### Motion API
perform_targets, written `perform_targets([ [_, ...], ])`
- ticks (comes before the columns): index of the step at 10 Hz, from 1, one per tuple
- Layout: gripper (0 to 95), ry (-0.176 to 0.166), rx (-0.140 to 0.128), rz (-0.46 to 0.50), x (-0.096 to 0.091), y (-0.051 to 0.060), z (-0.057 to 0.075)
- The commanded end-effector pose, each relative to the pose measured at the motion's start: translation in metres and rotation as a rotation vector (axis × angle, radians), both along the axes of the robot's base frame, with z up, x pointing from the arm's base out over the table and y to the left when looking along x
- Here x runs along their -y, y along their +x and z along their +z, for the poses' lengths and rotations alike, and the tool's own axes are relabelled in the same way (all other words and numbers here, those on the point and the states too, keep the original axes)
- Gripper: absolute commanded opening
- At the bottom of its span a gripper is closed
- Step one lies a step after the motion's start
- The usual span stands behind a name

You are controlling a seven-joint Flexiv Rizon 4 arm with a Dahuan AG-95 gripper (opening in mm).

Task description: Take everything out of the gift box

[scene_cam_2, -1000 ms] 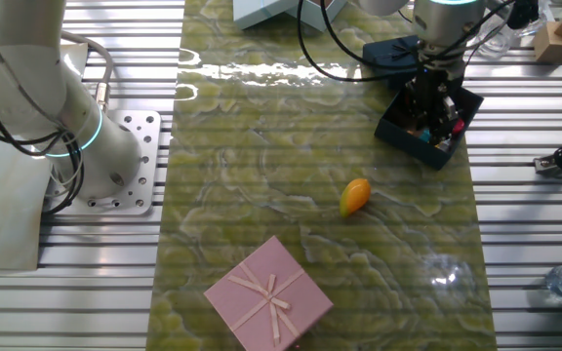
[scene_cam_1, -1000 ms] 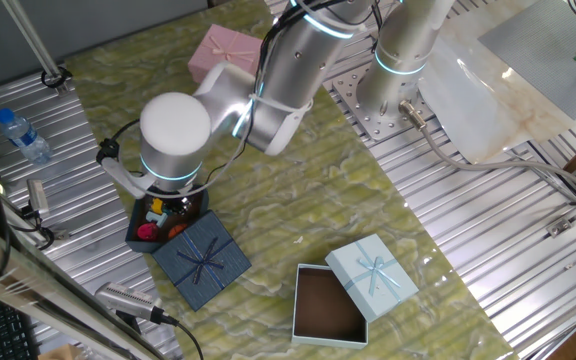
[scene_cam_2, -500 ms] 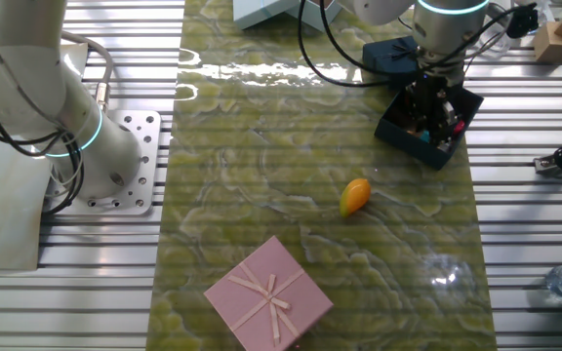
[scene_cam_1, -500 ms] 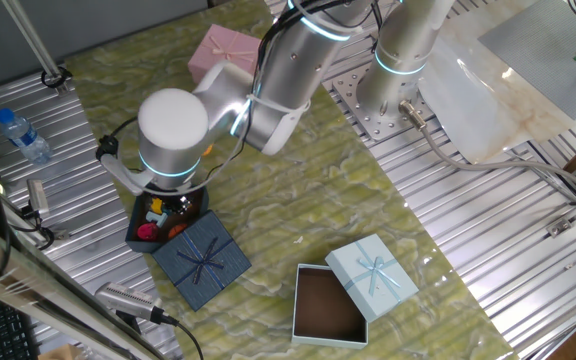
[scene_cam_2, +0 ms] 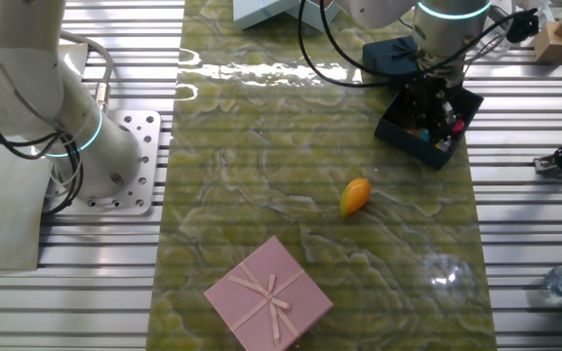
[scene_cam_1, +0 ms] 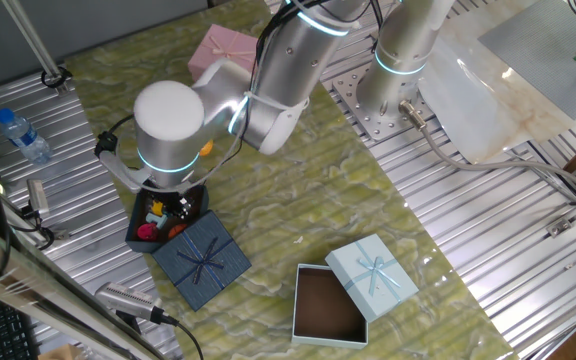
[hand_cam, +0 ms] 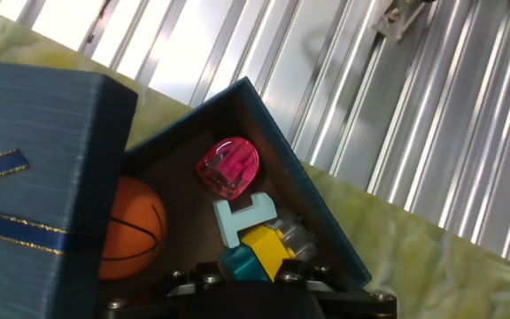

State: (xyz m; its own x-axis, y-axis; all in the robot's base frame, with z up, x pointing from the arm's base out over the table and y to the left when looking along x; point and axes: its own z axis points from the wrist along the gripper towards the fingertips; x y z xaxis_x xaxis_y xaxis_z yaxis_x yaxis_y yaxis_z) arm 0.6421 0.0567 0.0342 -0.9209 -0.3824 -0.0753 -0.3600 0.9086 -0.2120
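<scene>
The navy gift box (scene_cam_1: 136, 232) stands open at the table's left edge, and its ribboned lid (scene_cam_1: 200, 260) leans on it. In the hand view the box (hand_cam: 321, 221) holds an orange ball (hand_cam: 131, 232), a pink toy (hand_cam: 228, 166) and a light blue piece (hand_cam: 237, 217). My gripper (hand_cam: 253, 266) is just above the box, shut on a teal and yellow toy (hand_cam: 257, 251). It also shows in the fixed views (scene_cam_1: 168, 208) (scene_cam_2: 429, 109). An orange-yellow toy (scene_cam_2: 355, 195) lies out on the table.
A pink box (scene_cam_1: 223, 50) stands at the back of the table. A light blue box with a brown inside (scene_cam_1: 326, 305) and its lid (scene_cam_1: 373, 272) stand at the front right. A water bottle (scene_cam_1: 23, 135) lies on the metal slats at the left.
The arm and my gripper have shifted a little over the navy box. The toys in the box and the other boxes have not moved.
</scene>
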Motion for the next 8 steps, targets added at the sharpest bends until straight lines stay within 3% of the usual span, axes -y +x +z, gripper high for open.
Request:
perform_targets([
  [1, 38.0, -0.008, 0.001, 0.002, -0.001, -0.001, 0.002],
  [3, 38.0, 0.052, 0.002, 0.003, -0.003, -0.001, 0.002],
  [4, 38.0, 0.065, 0.001, 0.005, -0.003, -0.001, 0.003],
  [8, 38.0, 0.043, -0.003, 0.047, -0.003, -0.003, 0.015],
])
